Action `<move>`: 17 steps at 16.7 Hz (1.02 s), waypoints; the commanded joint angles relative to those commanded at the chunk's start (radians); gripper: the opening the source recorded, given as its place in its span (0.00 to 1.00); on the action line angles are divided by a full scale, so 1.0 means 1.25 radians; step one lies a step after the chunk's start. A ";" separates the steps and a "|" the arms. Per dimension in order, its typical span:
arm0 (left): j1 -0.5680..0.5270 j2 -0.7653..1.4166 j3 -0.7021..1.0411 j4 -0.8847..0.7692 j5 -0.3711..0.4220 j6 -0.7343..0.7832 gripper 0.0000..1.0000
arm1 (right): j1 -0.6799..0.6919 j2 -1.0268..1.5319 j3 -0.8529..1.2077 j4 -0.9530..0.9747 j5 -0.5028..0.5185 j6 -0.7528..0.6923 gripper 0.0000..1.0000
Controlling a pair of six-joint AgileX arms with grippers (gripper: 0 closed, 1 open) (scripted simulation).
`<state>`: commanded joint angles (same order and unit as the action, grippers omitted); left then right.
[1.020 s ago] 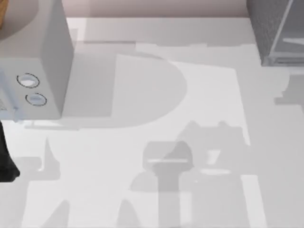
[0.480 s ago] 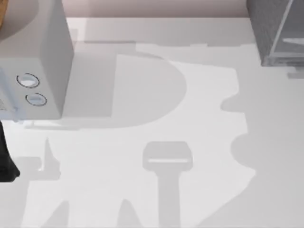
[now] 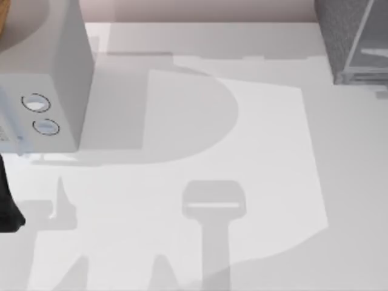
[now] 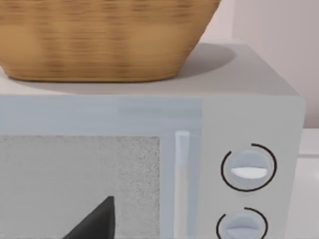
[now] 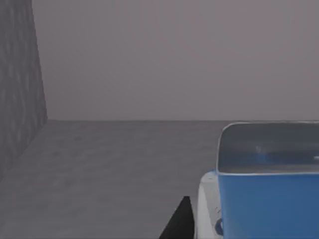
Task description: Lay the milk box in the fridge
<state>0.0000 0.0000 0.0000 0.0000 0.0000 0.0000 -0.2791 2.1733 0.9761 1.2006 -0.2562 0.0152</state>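
Note:
The milk box, blue with a white edge, fills the near corner of the right wrist view, inside the fridge. My right gripper is shut on it, with one dark fingertip against its side. Grey inner panels and a speckled wall surround the box. In the top view the fridge stands at the table's far right corner. My left arm stays parked at the table's left edge.
A light-grey appliance with two round dials stands at the far left, with a wicker basket on top of it. The left wrist view faces its door from close by. Shadows lie across the white table.
The right arm's shadow has slid to the near right of the table and changed shape in the top view. The left arm has not moved.

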 joint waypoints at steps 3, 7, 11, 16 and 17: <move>0.000 0.000 0.000 0.000 0.000 0.000 1.00 | 0.004 -0.001 -0.004 -0.002 0.000 0.001 0.00; 0.000 0.000 0.000 0.000 0.000 0.000 1.00 | 0.005 0.021 0.036 -0.019 0.004 0.002 0.00; 0.000 0.000 0.000 0.000 0.000 0.000 1.00 | 0.012 0.054 0.115 -0.066 0.012 0.002 0.00; 0.000 0.000 0.000 0.000 0.000 0.000 1.00 | 0.022 0.094 0.211 -0.122 0.019 0.000 0.00; 0.000 0.000 0.000 0.000 0.000 0.000 1.00 | 0.025 0.101 0.231 -0.133 0.020 -0.001 0.00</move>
<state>0.0000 0.0000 0.0000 0.0000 0.0000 0.0000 -0.2481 2.3001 1.2646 1.0349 -0.2306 0.0141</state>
